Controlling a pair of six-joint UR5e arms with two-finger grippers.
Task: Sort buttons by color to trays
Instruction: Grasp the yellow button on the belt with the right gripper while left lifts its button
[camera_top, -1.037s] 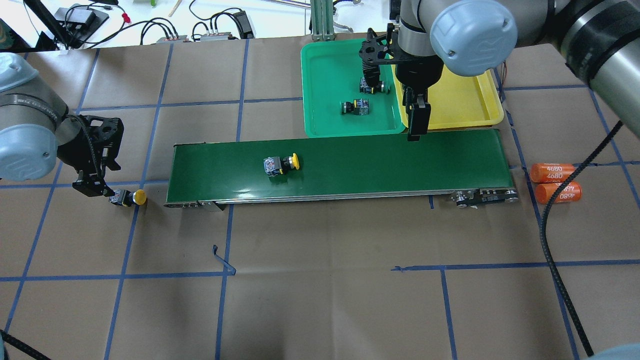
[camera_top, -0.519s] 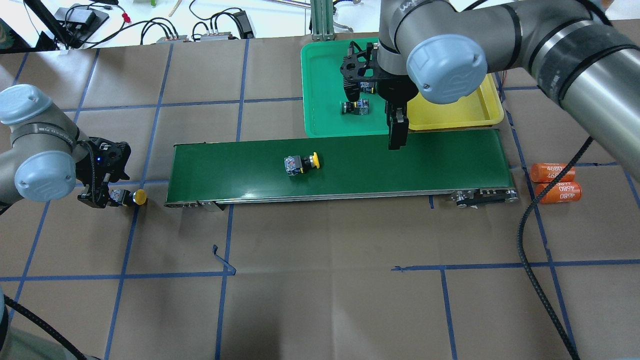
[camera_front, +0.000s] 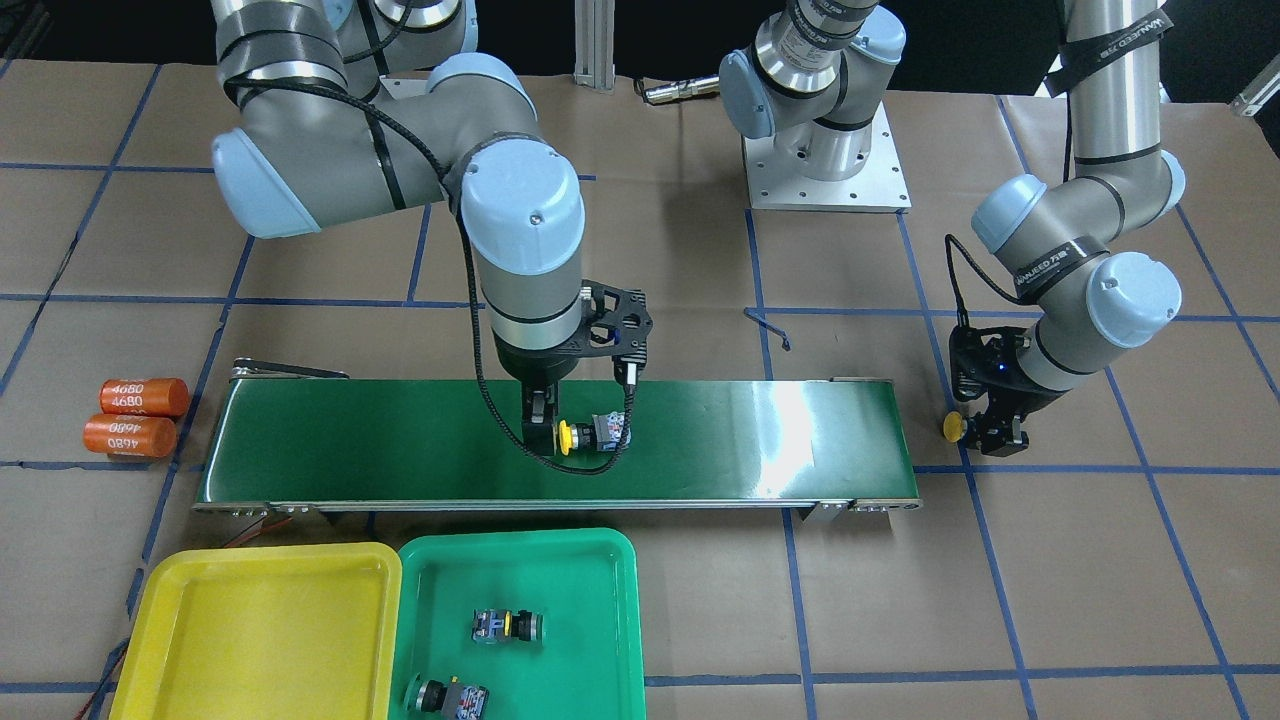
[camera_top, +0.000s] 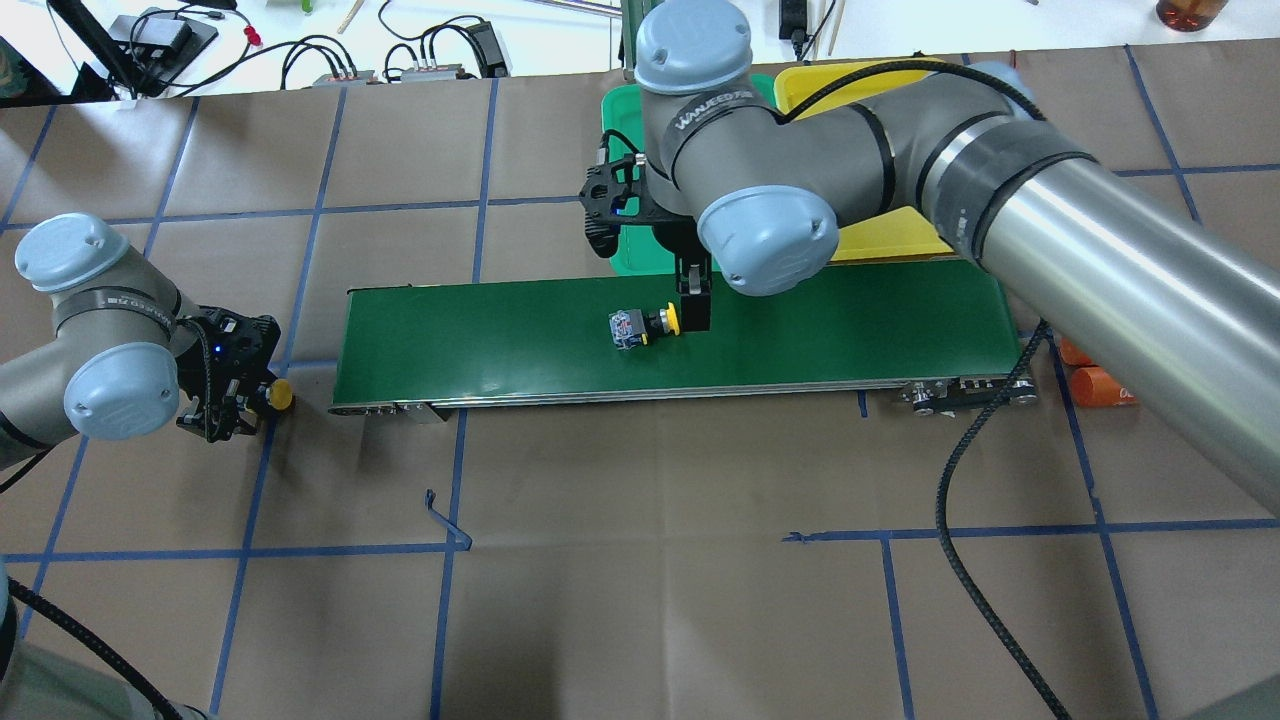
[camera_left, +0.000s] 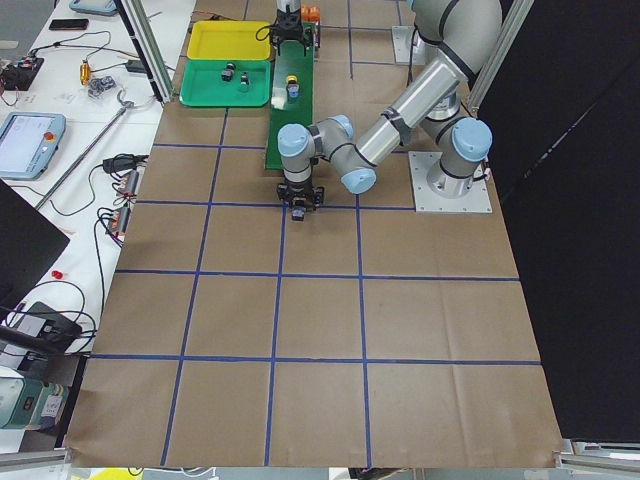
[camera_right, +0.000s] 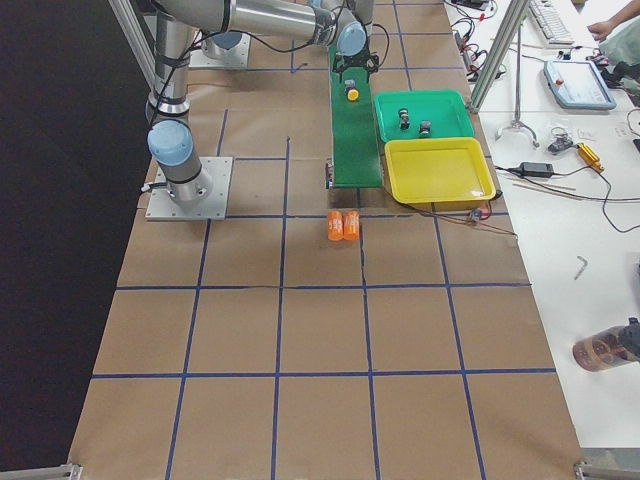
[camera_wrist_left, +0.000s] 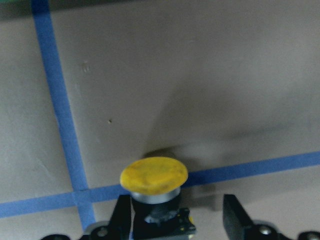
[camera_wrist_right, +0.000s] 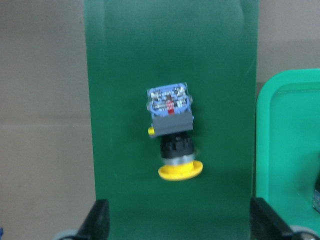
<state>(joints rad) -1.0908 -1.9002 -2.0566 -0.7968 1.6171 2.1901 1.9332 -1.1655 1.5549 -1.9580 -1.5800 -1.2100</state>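
Right gripper (camera_wrist_right: 182, 222) hovers, fingers (camera_wrist_right: 100, 222) wide, over a yellow button (camera_top: 645, 326) lying midway along the conveyor belt (camera_top: 850, 330). Left gripper (camera_wrist_left: 177, 222) straddles the second yellow button (camera_wrist_left: 154, 176) on the table (camera_top: 640, 600) just off the belt's end, fingers spread and not clamped. Two green buttons (camera_front: 507, 626) (camera_front: 447, 696) lie in the green tray (camera_front: 600, 600).

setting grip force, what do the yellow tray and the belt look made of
Yellow tray: likely moulded plastic, smooth and slightly glossy, judging by its rounded corners and raised rim. Belt: probably rubber or PVC, dark green and shiny; a bright glare patch shows on it.
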